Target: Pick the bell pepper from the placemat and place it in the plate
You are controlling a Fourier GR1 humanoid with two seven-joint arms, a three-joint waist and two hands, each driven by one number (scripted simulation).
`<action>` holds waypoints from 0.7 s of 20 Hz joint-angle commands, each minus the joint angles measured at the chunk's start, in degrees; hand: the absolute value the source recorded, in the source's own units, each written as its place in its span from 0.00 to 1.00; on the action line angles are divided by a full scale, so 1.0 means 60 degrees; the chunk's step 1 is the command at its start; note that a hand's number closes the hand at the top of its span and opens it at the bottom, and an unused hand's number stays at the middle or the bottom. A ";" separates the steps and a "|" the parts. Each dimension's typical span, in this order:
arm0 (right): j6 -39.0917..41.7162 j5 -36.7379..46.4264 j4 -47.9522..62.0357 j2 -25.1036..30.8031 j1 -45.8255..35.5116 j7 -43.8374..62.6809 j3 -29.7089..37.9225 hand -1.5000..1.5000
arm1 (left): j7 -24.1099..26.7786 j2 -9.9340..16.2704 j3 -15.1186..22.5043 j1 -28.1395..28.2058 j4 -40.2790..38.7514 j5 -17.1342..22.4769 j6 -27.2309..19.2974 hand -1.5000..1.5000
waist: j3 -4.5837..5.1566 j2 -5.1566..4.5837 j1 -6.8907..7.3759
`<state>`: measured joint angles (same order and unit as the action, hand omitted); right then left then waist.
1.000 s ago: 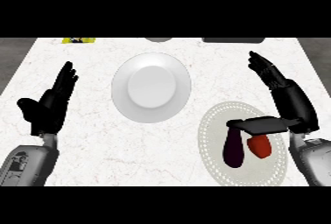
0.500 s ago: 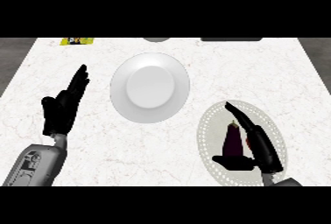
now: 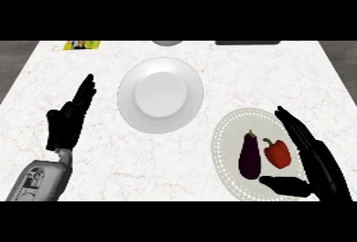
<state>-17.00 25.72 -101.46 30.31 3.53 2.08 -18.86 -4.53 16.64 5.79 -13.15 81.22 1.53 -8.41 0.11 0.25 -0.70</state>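
A red bell pepper [image 3: 277,152] lies on the round white placemat [image 3: 230,133] at the lower right, beside a dark purple eggplant [image 3: 250,154]. My right hand [image 3: 316,161] stands open just right of the pepper, fingers straight and pointing away, thumb reaching under the pepper near the mat's front edge; it does not hold the pepper. The white plate [image 3: 160,94] sits at the counter's middle with nothing on it. My left hand [image 3: 68,120] rests open at the left, fingers up.
A yellow-green item [image 3: 82,45] lies at the counter's far left edge. A grey round object [image 3: 167,42] and a dark flat object [image 3: 247,42] sit along the far edge.
My right hand has shifted right off the eggplant and pepper, uncovering both, and now stands beside the pepper. The left hand has barely moved.
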 commanded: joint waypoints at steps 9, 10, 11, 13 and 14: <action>0.4856 -0.0537 -0.2816 0.2463 -0.0728 0.5618 0.0686 0.00 | -0.0244 -0.0045 -0.0103 -0.0020 0.0068 -0.0115 0.0125 0.50 | -0.0003 -0.0021 0.0116; 0.5304 -0.0916 -0.2267 0.2354 -0.1264 0.5729 0.0734 0.00 | -0.0535 -0.0175 0.0139 -0.0022 0.0472 -0.0166 0.0143 0.50 | -0.0008 -0.0033 0.0205; 0.5048 -0.0321 -0.2454 0.2112 -0.0572 0.5852 0.0254 0.00 | -0.0488 -0.0016 -0.0166 -0.0198 0.0328 -0.0007 0.0301 0.50 | -0.0012 -0.0030 0.0117; 0.5300 -0.0253 -0.1888 0.1650 -0.1039 0.6005 0.0307 0.00 | -0.0210 -0.0264 0.0014 0.0061 0.0346 -0.0355 0.0137 0.50 | -0.0015 -0.0043 0.0166; 0.5250 -0.0266 -0.0725 0.1370 -0.1601 0.5345 0.0425 0.00 | -0.0606 0.0076 -0.0419 -0.0388 0.0212 -0.0016 0.0497 0.50 | -0.0019 -0.0059 0.0204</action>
<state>11.52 23.65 -112.89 41.51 -1.51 33.58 -16.13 -6.49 16.12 4.82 -14.42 82.00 0.82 -7.07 0.08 0.05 0.04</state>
